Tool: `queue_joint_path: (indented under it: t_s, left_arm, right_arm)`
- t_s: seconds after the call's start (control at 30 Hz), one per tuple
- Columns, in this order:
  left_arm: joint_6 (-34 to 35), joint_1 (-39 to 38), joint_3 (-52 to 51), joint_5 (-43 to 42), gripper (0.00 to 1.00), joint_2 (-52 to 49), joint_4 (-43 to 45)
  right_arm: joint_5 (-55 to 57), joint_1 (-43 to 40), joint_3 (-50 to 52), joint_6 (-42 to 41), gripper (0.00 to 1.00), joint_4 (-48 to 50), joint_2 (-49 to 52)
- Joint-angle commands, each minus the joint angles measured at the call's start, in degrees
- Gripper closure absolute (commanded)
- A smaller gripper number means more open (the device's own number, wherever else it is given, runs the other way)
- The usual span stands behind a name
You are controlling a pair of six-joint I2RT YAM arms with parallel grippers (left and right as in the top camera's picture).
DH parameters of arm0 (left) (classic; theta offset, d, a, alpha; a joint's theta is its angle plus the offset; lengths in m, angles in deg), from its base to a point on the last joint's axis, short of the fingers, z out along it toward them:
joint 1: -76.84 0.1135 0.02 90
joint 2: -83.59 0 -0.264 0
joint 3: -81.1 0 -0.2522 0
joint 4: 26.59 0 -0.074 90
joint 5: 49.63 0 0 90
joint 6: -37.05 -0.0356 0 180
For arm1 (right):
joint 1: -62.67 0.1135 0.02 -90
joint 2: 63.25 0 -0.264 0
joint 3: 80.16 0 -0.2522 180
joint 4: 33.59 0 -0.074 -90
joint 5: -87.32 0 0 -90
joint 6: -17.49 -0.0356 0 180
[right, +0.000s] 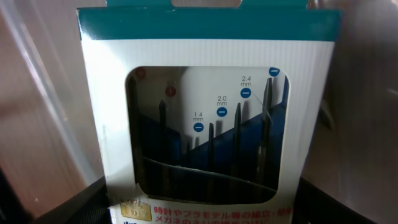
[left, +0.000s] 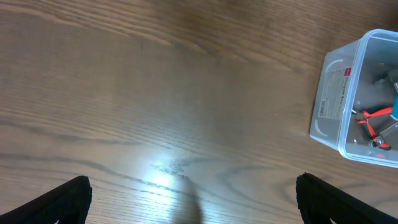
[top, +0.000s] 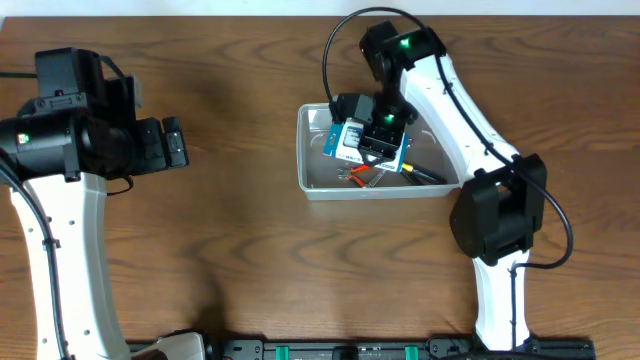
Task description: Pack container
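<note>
Blue and white box (right: pixel 205 124) in container (top: pixel 318 178), marked 1.4, 2.0, 2.4 mm

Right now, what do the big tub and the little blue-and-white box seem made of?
The container: clear, glossy plastic; what lies inside shows through its open top. The box: matte printed cardboard, probably, with a see-through window, likely plastic film, over small screwdrivers.

The table (top: pixel 240 230) is grained in dark brown wood. The container (left: pixel 333 118) is seen as clear plastic, with a red-handled tool (left: pixel 373 116) inside. The screwdriver set box (right: pixel 205 56) is printed white, with a teal top band and blue round marks.
</note>
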Motion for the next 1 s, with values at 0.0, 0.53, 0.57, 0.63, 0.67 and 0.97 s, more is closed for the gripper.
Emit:
queue_joint_path:
  t_s: [0.0,0.53,0.57,0.63,0.67,0.97]
  left_arm:
    - [0.26,0.26,0.96,0.44,0.02,-0.17,-0.07]
    - [0.26,0.26,0.96,0.44,0.02,-0.17,0.46]
    - [0.26,0.26,0.96,0.44,0.02,-0.17,0.44]
    - [0.26,0.26,0.96,0.44,0.02,-0.17,0.26]
    - [0.26,0.26,0.96,0.44,0.02,-0.17,0.24]
    - [0.26,0.26,0.96,0.44,0.02,-0.17,0.28]
  right_arm:
    - [-1.70,0.37,2.16,0.76,0.29,1.62,-2.16]
    - [-1.68,0.26,3.04,-3.93,0.01,6.60,-2.16]
    - [-1.68,0.26,3.02,-4.74,0.01,7.13,-2.16]
    - [-1.66,0.26,2.86,-7.39,0.01,8.13,-2.16]
    - [-1.46,0.26,2.49,-9.03,0.01,8.31,-2.19]
    - [-0.98,-2.10,-8.52,-32.26,0.01,8.15,-8.07]
